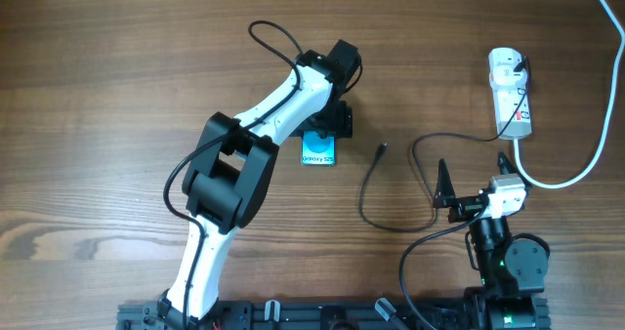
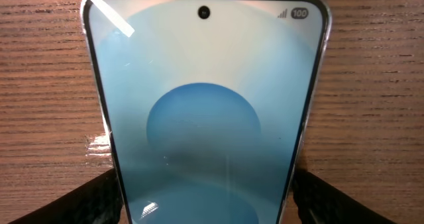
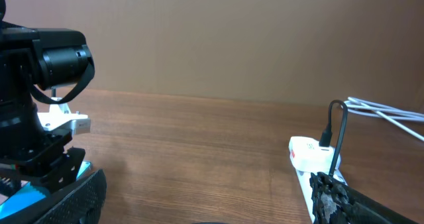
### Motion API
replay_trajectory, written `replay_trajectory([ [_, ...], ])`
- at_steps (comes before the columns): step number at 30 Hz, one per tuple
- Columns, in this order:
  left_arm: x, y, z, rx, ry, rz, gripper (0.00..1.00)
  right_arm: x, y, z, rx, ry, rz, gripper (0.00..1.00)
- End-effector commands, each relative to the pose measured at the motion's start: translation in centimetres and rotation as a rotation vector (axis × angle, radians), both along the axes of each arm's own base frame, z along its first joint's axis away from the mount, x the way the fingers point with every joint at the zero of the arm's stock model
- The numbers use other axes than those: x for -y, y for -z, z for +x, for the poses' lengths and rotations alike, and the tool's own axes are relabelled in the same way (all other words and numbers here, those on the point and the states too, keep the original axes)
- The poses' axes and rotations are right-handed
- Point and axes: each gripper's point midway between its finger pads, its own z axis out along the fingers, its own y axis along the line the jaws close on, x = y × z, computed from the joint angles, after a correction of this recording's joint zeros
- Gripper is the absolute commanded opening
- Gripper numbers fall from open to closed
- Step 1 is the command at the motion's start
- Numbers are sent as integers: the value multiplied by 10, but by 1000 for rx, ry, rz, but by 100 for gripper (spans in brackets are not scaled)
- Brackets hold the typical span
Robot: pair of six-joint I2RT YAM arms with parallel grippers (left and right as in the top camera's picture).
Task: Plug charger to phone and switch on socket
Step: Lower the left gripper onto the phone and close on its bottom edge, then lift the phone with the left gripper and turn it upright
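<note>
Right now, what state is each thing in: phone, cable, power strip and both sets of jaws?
phone: flat on the table, screen lit, nothing plugged in.
charger cable: one end in the power strip, connector tip loose on the table.
power strip: cable plugged in; switch position unreadable.
left jaws: closed on the phone's edges.
right jaws: open, empty.

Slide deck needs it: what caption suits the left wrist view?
Left gripper straddles the phone, screen-up on the wooden table.

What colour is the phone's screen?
The phone shows pale blue with a darker blue circle, clearest in the left wrist view.
</note>
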Motion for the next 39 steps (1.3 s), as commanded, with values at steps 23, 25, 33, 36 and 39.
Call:
replay_trajectory([
  [23,-22,23,0,-17,-25,103,72,2,-2,0,6,13,16,100],
  [25,-23,20,0,-17,-25,103,71,2,-2,0,6,13,16,100],
  [33,-18,-15,8,52,-29,58,70,2,-2,0,7,12,15,100],
  [36,-16,-30,10,78,-34,40,70,2,-2,0,6,13,16,100],
  [39,-13,-42,9,90,-33,14,70,2,-2,0,6,13,16,100],
])
